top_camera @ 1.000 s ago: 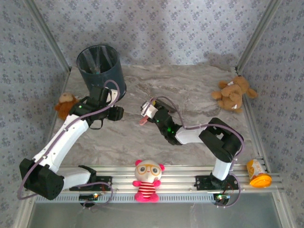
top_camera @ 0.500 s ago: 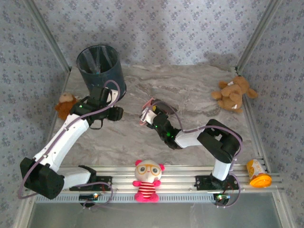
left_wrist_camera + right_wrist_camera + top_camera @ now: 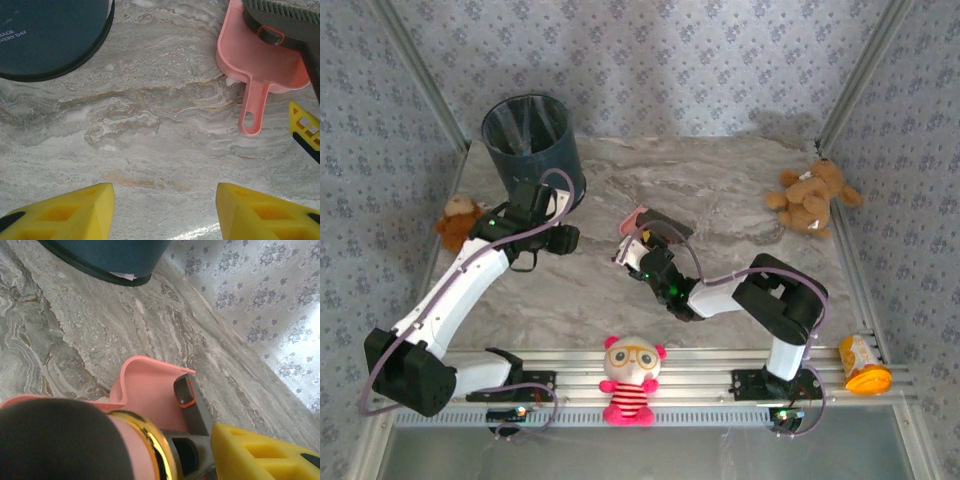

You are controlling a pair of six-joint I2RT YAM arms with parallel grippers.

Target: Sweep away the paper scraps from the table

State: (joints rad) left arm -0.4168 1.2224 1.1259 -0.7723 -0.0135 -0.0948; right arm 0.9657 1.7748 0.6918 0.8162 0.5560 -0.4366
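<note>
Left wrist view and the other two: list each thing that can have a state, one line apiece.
dustpan: lying flat on the table, scoop up.
brush: resting across the dustpan's scoop.
bin: upright, top open.
left pincer: open, empty, above bare table.
right pincer: at the brush; open.
doll: lying on its back.
teddy bear: lying down.

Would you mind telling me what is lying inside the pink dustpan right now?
A grey brush lies in the pink dustpan, its bristles away from the pan's handle. The pan floor that shows beside it looks bare; whatever sits under the brush is covered.
</note>
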